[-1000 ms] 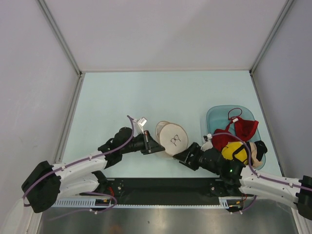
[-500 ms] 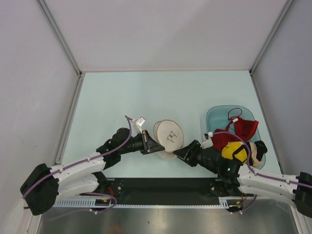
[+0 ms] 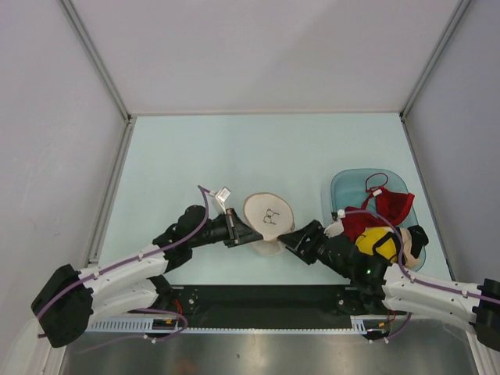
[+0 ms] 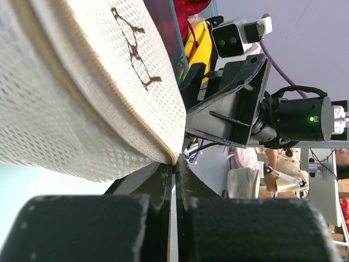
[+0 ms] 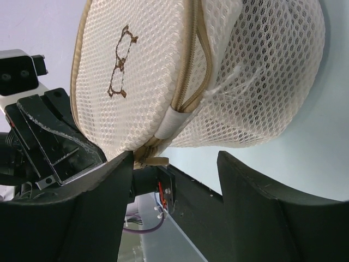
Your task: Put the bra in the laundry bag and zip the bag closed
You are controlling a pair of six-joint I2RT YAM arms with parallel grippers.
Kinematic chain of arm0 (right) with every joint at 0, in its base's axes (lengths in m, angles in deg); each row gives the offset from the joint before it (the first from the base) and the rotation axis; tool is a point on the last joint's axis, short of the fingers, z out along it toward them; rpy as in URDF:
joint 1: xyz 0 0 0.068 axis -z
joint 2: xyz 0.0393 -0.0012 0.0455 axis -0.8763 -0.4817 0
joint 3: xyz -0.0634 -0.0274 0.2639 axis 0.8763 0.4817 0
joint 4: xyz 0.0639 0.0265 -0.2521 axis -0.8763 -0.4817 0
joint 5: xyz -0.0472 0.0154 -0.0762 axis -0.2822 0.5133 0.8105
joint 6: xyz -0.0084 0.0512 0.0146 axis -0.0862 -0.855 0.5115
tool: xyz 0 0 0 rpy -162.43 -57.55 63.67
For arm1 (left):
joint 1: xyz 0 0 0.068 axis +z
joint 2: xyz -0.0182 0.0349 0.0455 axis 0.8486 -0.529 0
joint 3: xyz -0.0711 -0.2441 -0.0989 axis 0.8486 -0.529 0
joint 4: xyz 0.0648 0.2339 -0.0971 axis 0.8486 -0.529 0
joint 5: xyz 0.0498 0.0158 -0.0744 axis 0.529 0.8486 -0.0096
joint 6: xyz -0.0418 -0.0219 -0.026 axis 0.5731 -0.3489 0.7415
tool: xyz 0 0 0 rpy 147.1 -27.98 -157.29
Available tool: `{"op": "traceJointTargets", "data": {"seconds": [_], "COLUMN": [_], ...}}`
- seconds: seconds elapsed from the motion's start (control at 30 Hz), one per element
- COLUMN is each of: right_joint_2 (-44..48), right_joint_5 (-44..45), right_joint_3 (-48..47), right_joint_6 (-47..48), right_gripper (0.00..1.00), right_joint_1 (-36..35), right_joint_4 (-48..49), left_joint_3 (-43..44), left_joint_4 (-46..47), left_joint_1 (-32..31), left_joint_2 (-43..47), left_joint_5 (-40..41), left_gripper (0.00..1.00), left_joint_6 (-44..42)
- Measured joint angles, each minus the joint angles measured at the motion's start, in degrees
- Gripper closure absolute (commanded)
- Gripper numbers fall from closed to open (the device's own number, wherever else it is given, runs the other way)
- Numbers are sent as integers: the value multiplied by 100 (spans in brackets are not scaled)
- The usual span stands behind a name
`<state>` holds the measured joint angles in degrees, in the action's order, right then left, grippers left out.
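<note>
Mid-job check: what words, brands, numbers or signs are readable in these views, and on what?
No readable words or numbers in any view.
Laundry bag: its dark brown logo is a bra-shaped outline drawing with no letters.

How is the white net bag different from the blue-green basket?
The laundry bag is cream-white mesh; the basket is see-through teal. The laundry bag sits mid-table between the left gripper and the right gripper; the basket sits at the right, holding a red bra. Both are rounded.
</note>
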<state>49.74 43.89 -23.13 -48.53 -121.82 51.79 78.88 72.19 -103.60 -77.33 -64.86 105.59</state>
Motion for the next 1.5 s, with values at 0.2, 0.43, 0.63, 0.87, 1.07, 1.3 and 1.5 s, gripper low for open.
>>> {"op": "traceJointTargets", "data": {"seconds": [0.2, 0.43, 0.63, 0.87, 1.07, 1.3, 1.5], "right_joint_2": [101, 586, 728, 295, 55, -487, -929], "right_joint_5": [52, 142, 203, 177, 144, 85, -70], "right_joint_3": [0, -9, -9, -13, 50, -26, -481], "right_joint_6": [35, 11, -33, -140, -249, -120, -179], "right_gripper": [28, 23, 22, 23, 30, 58, 88], "right_joint_1": [11, 11, 46, 160, 173, 367, 435], "right_joint_4": [13, -214, -210, -243, -83, 426, 428], "left_joint_3": [-33, -109, -179, -190, -192, -229, -192], "left_joint_4": [-20, -17, -17, -39, -63, -155, -990], "left_joint_1": [0, 0, 0, 0, 0, 0, -11], "left_joint_2": [114, 151, 151, 249, 328, 472, 763], "left_joint_5": [0, -4, -28, -42, -46, -46, 275], "left_gripper": [100, 100, 100, 100, 100, 100, 60], "left_joint_6": [2, 4, 9, 48, 90, 85, -297]}}
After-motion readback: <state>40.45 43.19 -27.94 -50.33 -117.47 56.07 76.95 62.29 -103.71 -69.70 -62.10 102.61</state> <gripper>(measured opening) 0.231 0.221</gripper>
